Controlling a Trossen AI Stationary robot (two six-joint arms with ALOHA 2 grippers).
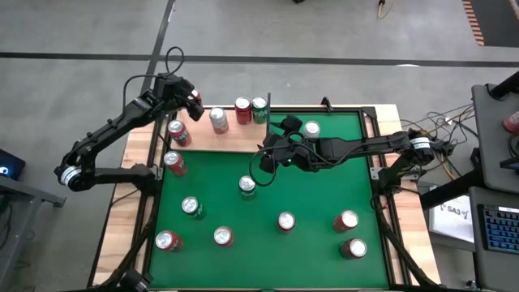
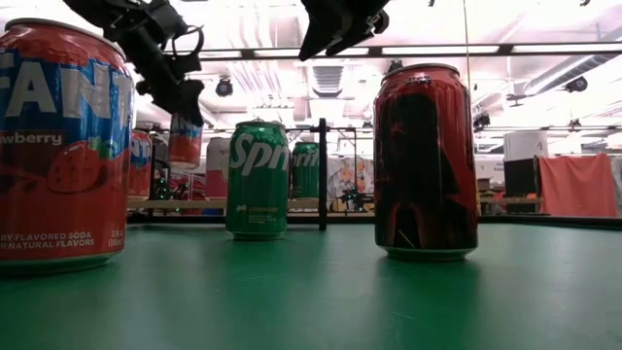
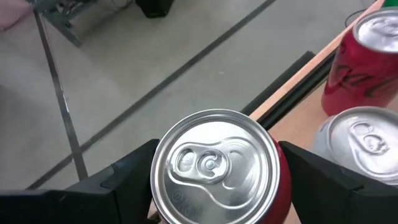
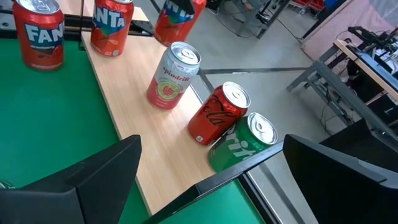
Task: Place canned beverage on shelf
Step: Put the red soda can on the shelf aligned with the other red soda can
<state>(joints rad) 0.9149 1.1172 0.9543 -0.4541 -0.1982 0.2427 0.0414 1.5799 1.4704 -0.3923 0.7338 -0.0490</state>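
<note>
My left gripper [image 1: 192, 104] is shut on a red canned beverage [image 3: 214, 165], which hangs over the far left corner of the shelf [image 1: 223, 139], a pale wood panel at the back left of the green felt. In the low view this can [image 2: 185, 142] sits above the shelf board. On the shelf stand a red Fanta can [image 1: 178, 132], a white can [image 1: 218, 120], a red cola can [image 1: 242, 110] and a green can [image 1: 259, 109]. My right gripper [image 1: 272, 151] hovers open beside the shelf's right end, above the felt, with nothing between its fingers. My left gripper pinches the can's side wall [image 3: 281, 180] between its two fingers [image 3: 134, 177], one on each side just below the top rim. The fingers come slanting down from the table's far left. The can is about upright, top up, lifted clear of the shelf.
Several more cans stand on the green felt [image 1: 316, 186]: a red one [image 1: 174, 162] by the shelf's near edge, a green one [image 1: 247, 186] near the middle, others along the near edge. A thin black rod [image 2: 322, 175] rises at the shelf's right end.
</note>
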